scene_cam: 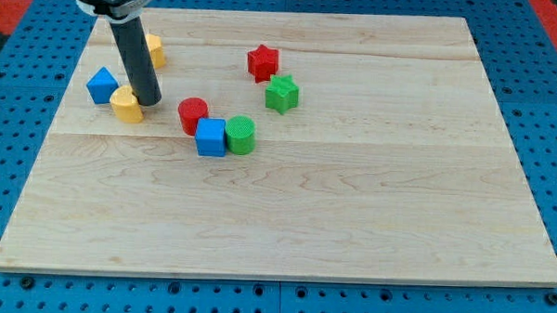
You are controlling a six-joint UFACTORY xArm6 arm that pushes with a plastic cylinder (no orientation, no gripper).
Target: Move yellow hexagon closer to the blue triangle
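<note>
A blue triangle (pixel 102 85) sits near the board's left edge. A yellow block (pixel 126 105), rounded and partly hidden by the rod, lies just right of and below it, nearly touching it. A second yellow block (pixel 155 51) shows behind the rod, toward the view's top; its shape is mostly hidden. My tip (pixel 148 101) rests on the board at the right side of the lower yellow block, touching or almost touching it.
A red cylinder (pixel 193 114), blue cube (pixel 210 136) and green cylinder (pixel 241 135) cluster near the board's middle left. A red star (pixel 262 62) and a green star (pixel 282 93) lie further toward the top. The wooden board (pixel 370 197) lies on a blue pegboard.
</note>
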